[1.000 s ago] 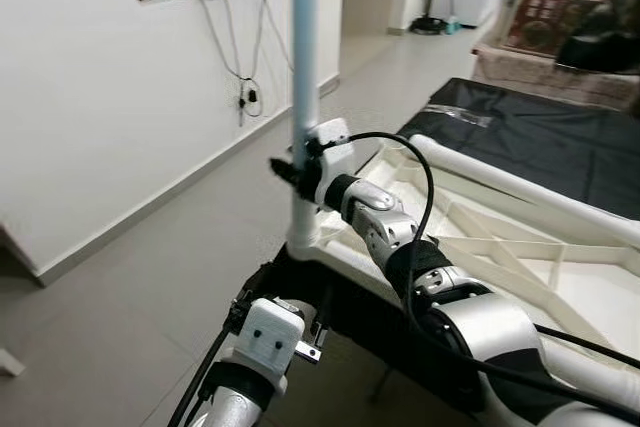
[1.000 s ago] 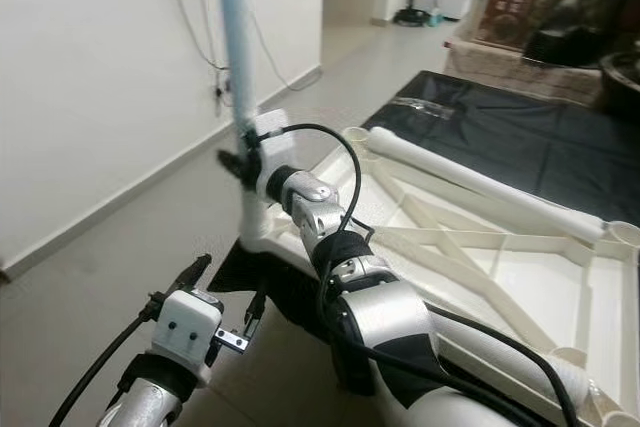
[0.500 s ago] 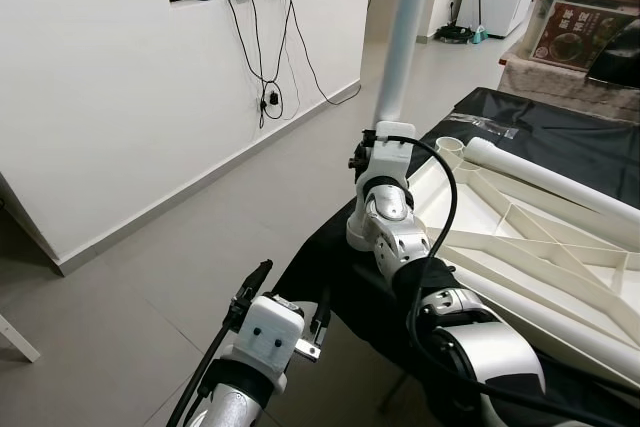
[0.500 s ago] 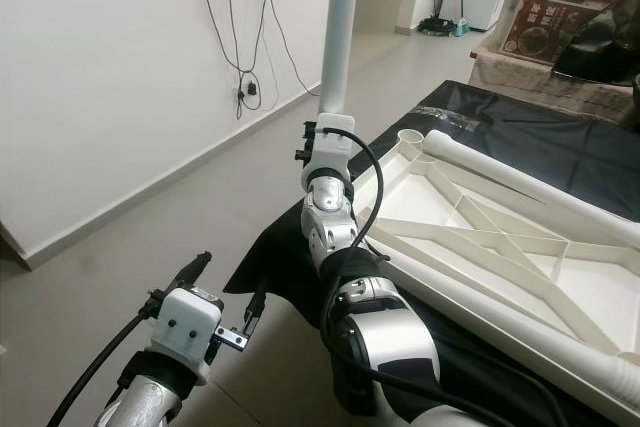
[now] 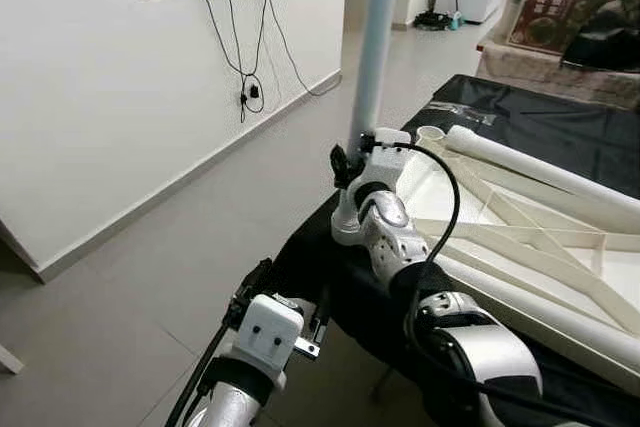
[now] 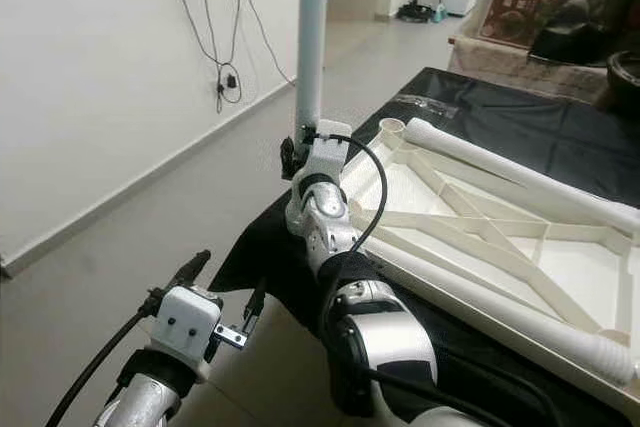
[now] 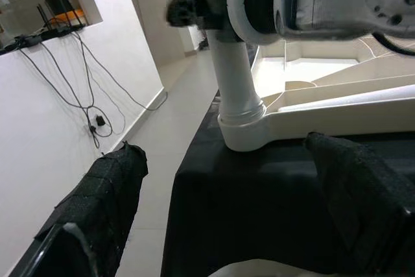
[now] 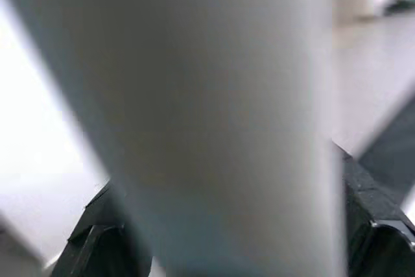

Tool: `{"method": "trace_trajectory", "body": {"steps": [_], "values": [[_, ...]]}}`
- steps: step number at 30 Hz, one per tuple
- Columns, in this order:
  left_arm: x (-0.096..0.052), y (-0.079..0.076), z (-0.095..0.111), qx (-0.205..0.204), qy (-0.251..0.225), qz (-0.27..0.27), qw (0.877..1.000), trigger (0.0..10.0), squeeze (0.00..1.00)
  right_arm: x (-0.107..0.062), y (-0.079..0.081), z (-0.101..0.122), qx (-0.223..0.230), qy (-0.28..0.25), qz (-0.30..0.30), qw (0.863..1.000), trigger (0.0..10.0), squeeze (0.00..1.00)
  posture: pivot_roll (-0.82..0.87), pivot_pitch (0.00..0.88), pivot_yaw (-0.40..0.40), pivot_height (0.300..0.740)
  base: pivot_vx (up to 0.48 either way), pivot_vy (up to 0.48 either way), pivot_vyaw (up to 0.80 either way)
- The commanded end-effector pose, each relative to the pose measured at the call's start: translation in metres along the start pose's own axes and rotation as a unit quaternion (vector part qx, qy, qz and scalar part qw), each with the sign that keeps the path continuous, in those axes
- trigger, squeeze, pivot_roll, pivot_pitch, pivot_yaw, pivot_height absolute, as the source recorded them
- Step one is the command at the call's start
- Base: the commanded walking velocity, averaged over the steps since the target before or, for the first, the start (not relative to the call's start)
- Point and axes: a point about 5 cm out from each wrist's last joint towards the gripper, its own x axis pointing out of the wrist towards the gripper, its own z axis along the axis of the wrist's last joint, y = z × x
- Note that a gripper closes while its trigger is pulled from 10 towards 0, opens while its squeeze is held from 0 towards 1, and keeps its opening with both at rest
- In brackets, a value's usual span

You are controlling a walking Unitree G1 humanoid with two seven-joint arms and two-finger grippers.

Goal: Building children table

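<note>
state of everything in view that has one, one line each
table leg: upright, seated in the tabletop's corner socket, not gripped
tabletop: upside down on the black cloth, ribs facing up
second leg: lying flat across the tabletop, not fitted
right gripper: open around the table leg, just above the socket
left gripper: open, holding nothing, low beside the cloth's edge
storage box: orange lid on
</note>
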Motion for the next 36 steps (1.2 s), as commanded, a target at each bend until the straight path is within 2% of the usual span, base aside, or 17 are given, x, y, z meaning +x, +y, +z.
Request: {"method": "trace_trajectory", "body": {"steps": [1,2,4,5,8,9,13,14,26,27,29,30,31,32,34,35,36], "values": [[-0.001,0.0,-0.005,0.0,0.011,-0.004,1.0,10.0,0.0,0.0,0.008,-0.006,-0.002,0.029,0.057,0.998,10.0,0.0,0.03,0.027,-0.018,0.74,0.0,0.0,0.0],[-0.001,0.0,-0.005,0.0,0.011,-0.004,1.0,10.0,0.0,0.0,0.008,-0.006,-0.002,0.029,0.057,0.998,10.0,0.0,0.03,0.027,-0.018,0.74,0.0,0.0,0.0],[-0.001,-0.001,-0.005,0.0,0.011,-0.004,1.0,10.0,0.0,-0.005,0.016,-0.015,-0.022,0.076,0.196,0.977,10.0,0.0,0.03,0.025,-0.019,0.74,0.0,0.0,0.0],[-0.001,-0.001,-0.005,0.0,0.011,-0.004,1.0,10.0,0.0,-0.005,0.016,-0.015,-0.022,0.076,0.196,0.977,10.0,0.0,0.03,0.025,-0.019,0.74,0.0,0.0,0.0],[-0.001,0.0,-0.004,0.0,0.011,-0.004,1.0,10.0,0.0,-0.009,0.025,-0.013,-0.042,0.111,0.33,0.937,10.0,0.0,0.03,0.026,-0.02,0.74,0.0,0.0,0.0],[-0.001,0.0,-0.004,0.0,0.011,-0.004,1.0,10.0,0.0,-0.009,0.025,-0.013,-0.042,0.111,0.33,0.937,10.0,0.0,0.03,0.026,-0.02,0.74,0.0,0.0,0.0],[-0.001,0.0,-0.004,0.001,0.01,-0.003,1.0,10.0,0.0,-0.01,0.034,-0.006,-0.047,0.119,0.4,0.907,10.0,0.0,0.04,0.031,-0.028,0.74,0.0,0.0,0.0],[-0.001,0.001,-0.003,0.001,0.011,-0.003,1.0,10.0,0.0,-0.011,0.042,-0.003,-0.05,0.118,0.442,0.888,10.0,0.0,0.06,0.03,-0.024,0.74,0.0,0.0,0.0],[-0.003,-0.002,-0.003,0.0,0.012,-0.003,1.0,10.0,0.0,-0.018,0.053,0.002,-0.002,0.125,0.539,0.833,10.0,0.0,0.09,0.025,-0.035,0.74,0.0,0.0,0.0],[-0.002,-0.002,-0.003,0.0,0.012,-0.003,1.0,10.0,0.0,-0.016,0.053,0.002,-0.01,0.12,0.521,0.845,0.0,0.0,0.09,0.025,-0.035,0.74,0.0,0.0,0.0],[-0.002,-0.002,-0.003,0.0,0.012,-0.003,1.0,10.0,0.0,-0.015,0.053,0.001,-0.016,0.117,0.508,0.853,0.0,0.0,0.09,0.025,-0.035,0.74,0.0,0.0,0.0],[-0.002,-0.002,-0.003,0.0,0.012,-0.002,1.0,10.0,0.0,-0.01,0.052,0.001,-0.025,0.11,0.463,0.879,0.0,0.0,0.08,0.025,-0.035,0.74,0.0,0.0,0.0],[-0.002,-0.002,-0.003,0.0,0.012,-0.002,1.0,10.0,0.0,-0.01,0.052,0.001,-0.025,0.11,0.463,0.879,0.0,0.0,0.08,0.025,-0.035,0.74,0.0,0.0,0.0],[-0.002,-0.002,-0.004,0.0,0.012,-0.002,1.0,10.0,0.0,-0.004,0.047,0.001,-0.033,0.101,0.396,0.912,0.0,0.0,0.08,0.025,-0.035,0.74,0.0,0.0,0.0],[-0.002,-0.002,-0.004,0.0,0.012,-0.002,1.0,10.0,0.0,-0.004,0.047,0.001,-0.033,0.101,0.396,0.912,0.0,0.0,0.08,0.025,-0.035,0.74,0.0,0.0,0.0],[-0.002,-0.002,-0.004,0.0,0.013,-0.001,1.0,10.0,0.0,-0.001,0.044,0.001,-0.037,0.096,0.351,0.931,0.0,0.0,0.08,0.017,-0.031,0.74,0.0,0.0,0.0],[-0.002,-0.002,-0.004,0.0,0.012,-0.002,1.0,10.0,0.0,0.004,0.03,0.001,-0.041,0.087,0.246,0.964,0.0,0.0,0.08,0.012,-0.026,0.74,0.0,0.0,0.0]]}}
